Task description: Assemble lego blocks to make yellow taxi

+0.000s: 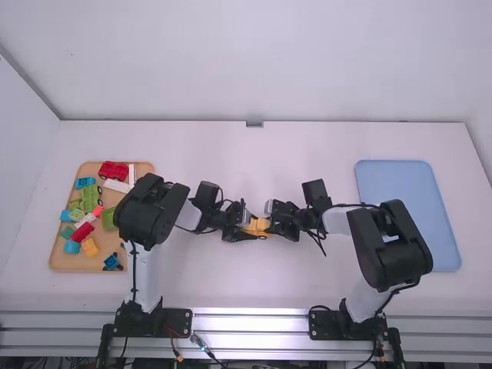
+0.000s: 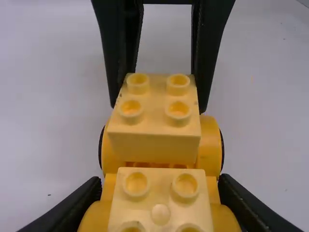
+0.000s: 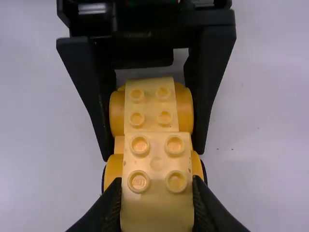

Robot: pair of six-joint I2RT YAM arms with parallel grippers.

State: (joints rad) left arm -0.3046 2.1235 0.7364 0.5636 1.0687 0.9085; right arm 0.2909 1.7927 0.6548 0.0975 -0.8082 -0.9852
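Observation:
Mid-table in the high view, the left gripper [image 1: 243, 223] and right gripper [image 1: 270, 224] face each other across a small yellow car [image 1: 256, 227]. In the left wrist view, the left gripper [image 2: 160, 193] is shut on the orange-yellow car base [image 2: 209, 145], which carries a pale yellow studded block [image 2: 161, 198] at its near end. Over the far end is a second pale block [image 2: 153, 123], held by the other gripper. The right wrist view shows the right gripper [image 3: 157, 193] shut on this second block [image 3: 157, 159]. Whether it is fully seated on the base, I cannot tell.
A wooden tray [image 1: 69, 261] on the left holds several loose pieces, among them a red car [image 1: 114, 170], green blocks [image 1: 90, 196] and a yellow-orange block [image 1: 90, 247]. A blue tray [image 1: 407, 207] lies at the right.

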